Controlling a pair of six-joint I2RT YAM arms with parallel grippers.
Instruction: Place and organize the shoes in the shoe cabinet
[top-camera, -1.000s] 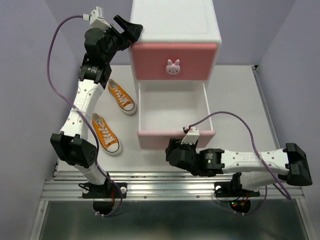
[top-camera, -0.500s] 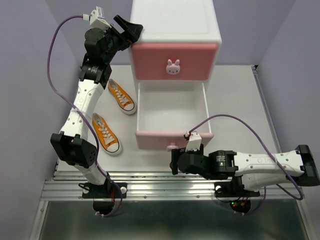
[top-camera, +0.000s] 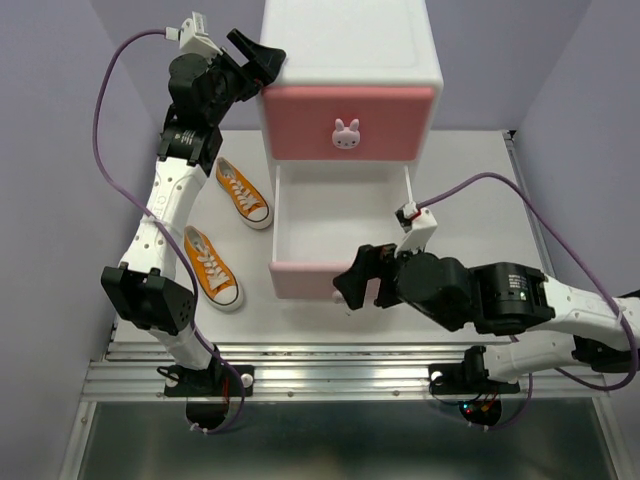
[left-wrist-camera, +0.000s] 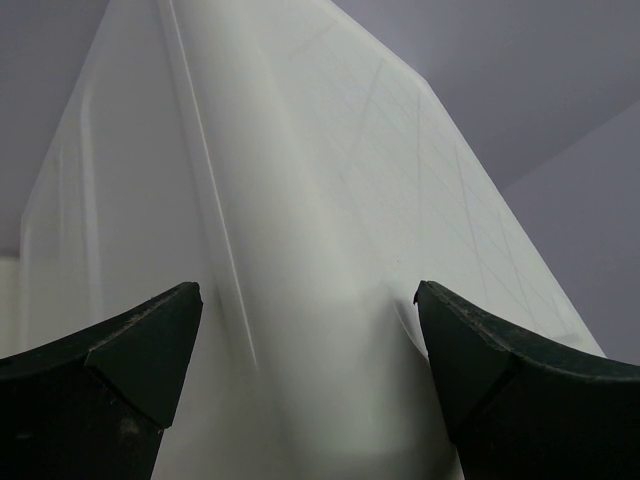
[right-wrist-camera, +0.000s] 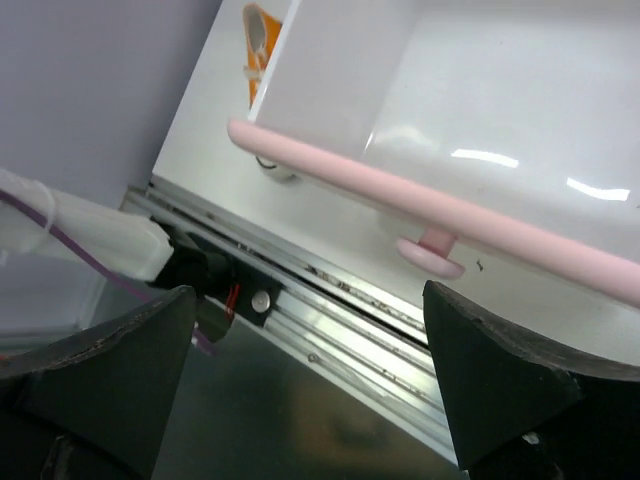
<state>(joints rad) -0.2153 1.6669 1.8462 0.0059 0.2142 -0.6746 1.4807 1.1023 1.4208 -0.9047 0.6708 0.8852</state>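
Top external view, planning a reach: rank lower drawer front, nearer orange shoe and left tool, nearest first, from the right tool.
1. Lower drawer front, just left of the right tool.
2. Nearer orange shoe, farther left.
3. Left tool, far back-left.

White table (top-camera: 480, 195) — lilac walls (top-camera: 40, 200)

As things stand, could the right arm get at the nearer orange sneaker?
Probably yes: the right gripper hangs open before the pulled-out lower drawer, with the drawer's front between it and the sneaker; the left arm's elbow sits close.
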